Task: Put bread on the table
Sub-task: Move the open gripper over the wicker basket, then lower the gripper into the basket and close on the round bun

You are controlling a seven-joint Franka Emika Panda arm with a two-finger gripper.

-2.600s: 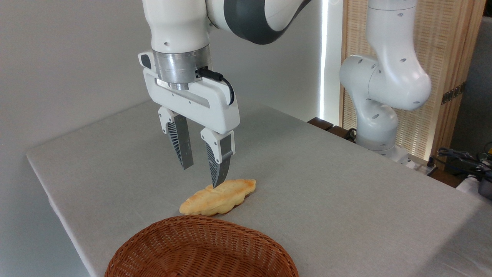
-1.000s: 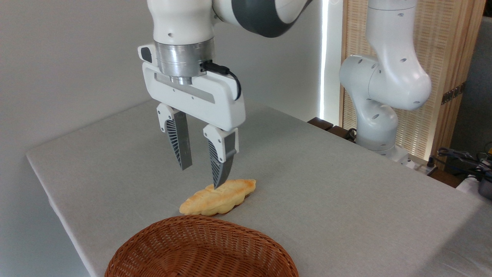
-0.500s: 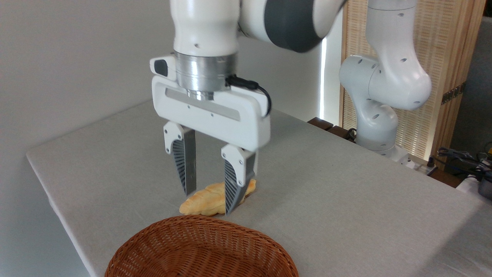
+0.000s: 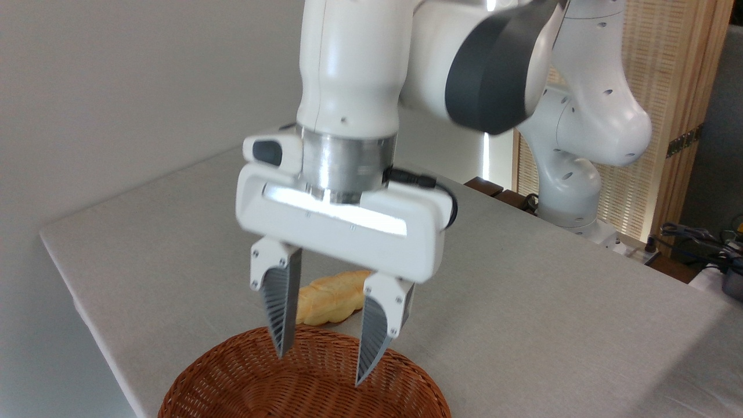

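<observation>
Light grey, seemingly cloth-topped table (image 4: 522, 302); wide-open, empty end effector (image 4: 320, 368) over wicker basket (image 4: 232, 374).

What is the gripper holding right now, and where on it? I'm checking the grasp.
Nothing. The gripper hangs open and empty over the basket; the long bread lies on the table behind.

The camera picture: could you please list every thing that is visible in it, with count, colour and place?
table: one, light grey, fills the middle.
long bread: one, pale golden, on the table behind the gripper fingers.
wicker basket: one, brown, bottom edge, partly cut off; its inside is not fully visible.
slatted wooden screen: one, light wood, right background.
cables: dark, right edge.
arms: two, one white and dark grey, holding the gripper, one white, right background.
gripper: one, white, open, empty, above the basket.
</observation>
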